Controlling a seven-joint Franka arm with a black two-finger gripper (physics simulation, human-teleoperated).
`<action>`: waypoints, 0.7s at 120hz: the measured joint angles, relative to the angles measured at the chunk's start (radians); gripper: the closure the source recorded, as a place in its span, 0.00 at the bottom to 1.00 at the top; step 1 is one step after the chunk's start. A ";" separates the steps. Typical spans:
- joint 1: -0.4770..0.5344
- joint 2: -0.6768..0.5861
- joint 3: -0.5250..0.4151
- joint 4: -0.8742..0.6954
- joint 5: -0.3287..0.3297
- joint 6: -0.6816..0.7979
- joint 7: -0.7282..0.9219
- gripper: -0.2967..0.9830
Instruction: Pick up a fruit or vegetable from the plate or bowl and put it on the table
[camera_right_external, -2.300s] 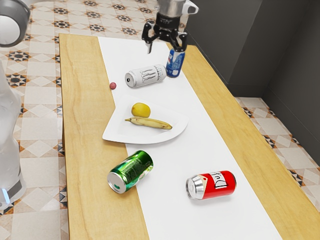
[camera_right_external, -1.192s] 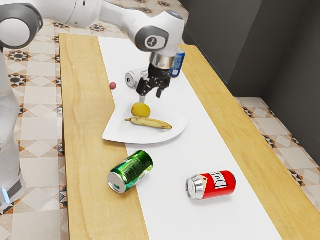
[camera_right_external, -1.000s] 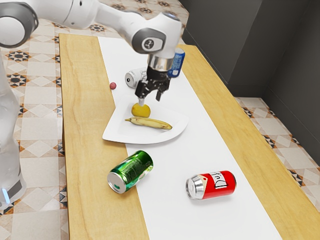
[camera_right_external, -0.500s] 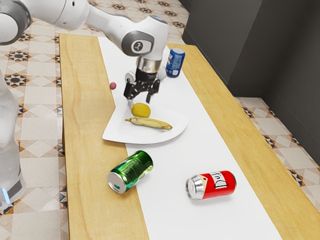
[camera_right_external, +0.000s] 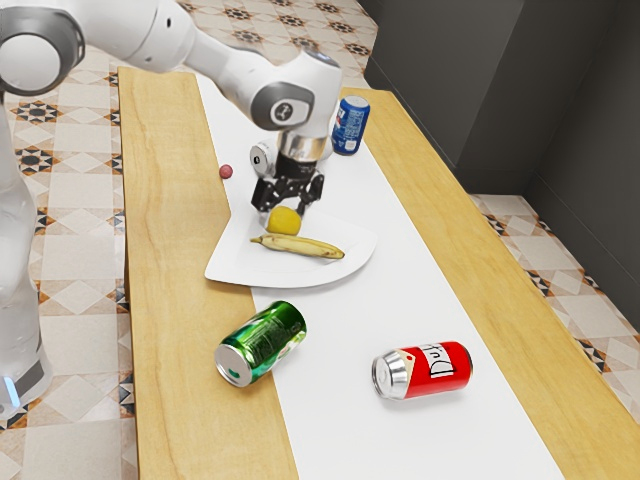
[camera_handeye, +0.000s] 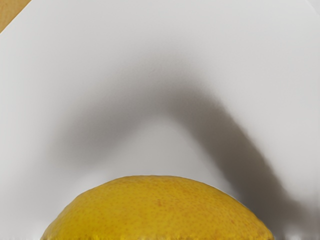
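Lemon-like yellow fruit sits between the wide-set fingers of my black two-finger claw, which has come down around it since the last frame. It's on the white fan-shaped plate. My wrist view gives its speckled skin and a bent shadow; the exterior view, the yellow banana beside it.
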 joint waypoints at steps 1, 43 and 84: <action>0.000 0.001 0.000 0.000 -0.001 0.001 0.001 0.24; 0.003 -0.006 0.000 -0.040 -0.022 0.049 0.021 0.37; 0.006 -0.229 -0.002 -0.022 0.063 0.016 0.026 0.38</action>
